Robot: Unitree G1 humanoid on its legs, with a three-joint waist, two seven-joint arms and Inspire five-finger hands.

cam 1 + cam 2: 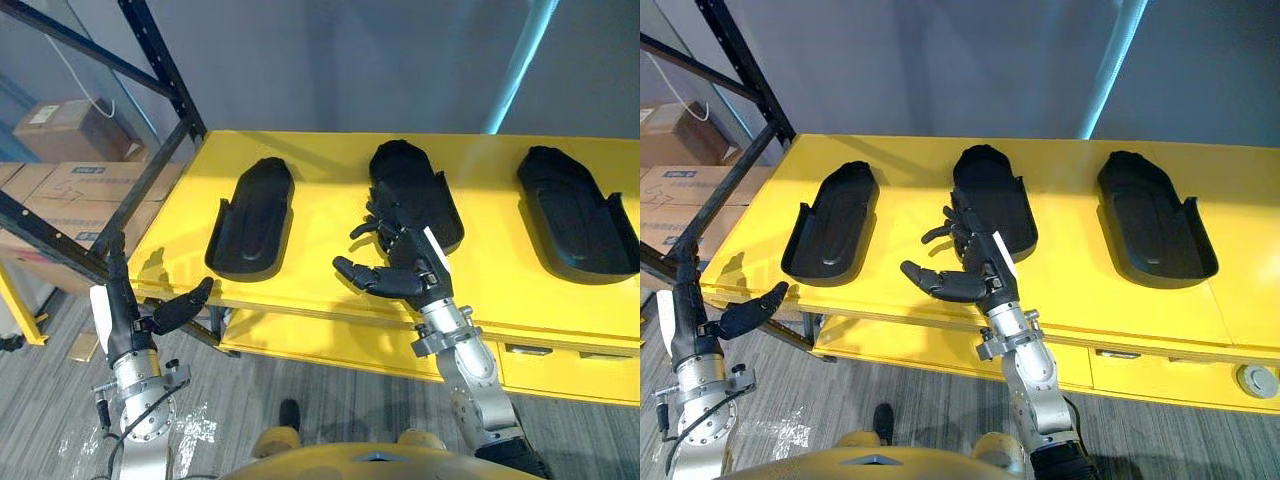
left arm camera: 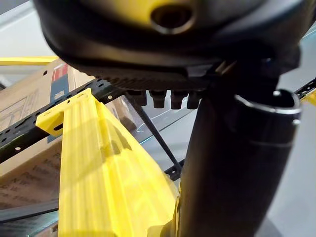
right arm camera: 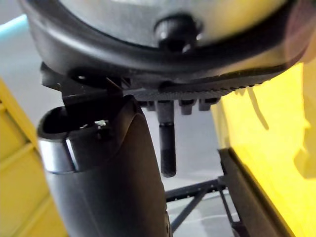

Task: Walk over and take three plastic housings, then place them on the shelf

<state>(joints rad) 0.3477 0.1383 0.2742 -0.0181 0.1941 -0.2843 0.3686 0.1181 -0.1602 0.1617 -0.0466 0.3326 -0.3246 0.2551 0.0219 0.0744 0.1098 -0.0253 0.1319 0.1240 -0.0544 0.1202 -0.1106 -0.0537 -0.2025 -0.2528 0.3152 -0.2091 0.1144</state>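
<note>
Three black plastic housings lie in a row on the yellow table (image 1: 330, 300): a left housing (image 1: 252, 217), a middle housing (image 1: 415, 195) and a right housing (image 1: 575, 212). My right hand (image 1: 400, 262) hovers over the table at the near end of the middle housing. Its fingers are relaxed and slightly bent over that housing's near rim, the thumb is spread to the left, and it holds nothing. My left hand (image 1: 125, 315) is raised off the table's front left corner, open and empty, with straight fingers and the thumb pointing toward the table edge.
A black metal shelf rack (image 1: 165, 75) stands at the left, close to the table's left end. Cardboard boxes (image 1: 75, 190) sit behind its bars. Yellow drawers (image 1: 1140, 365) run under the table's front edge. Grey floor lies in front.
</note>
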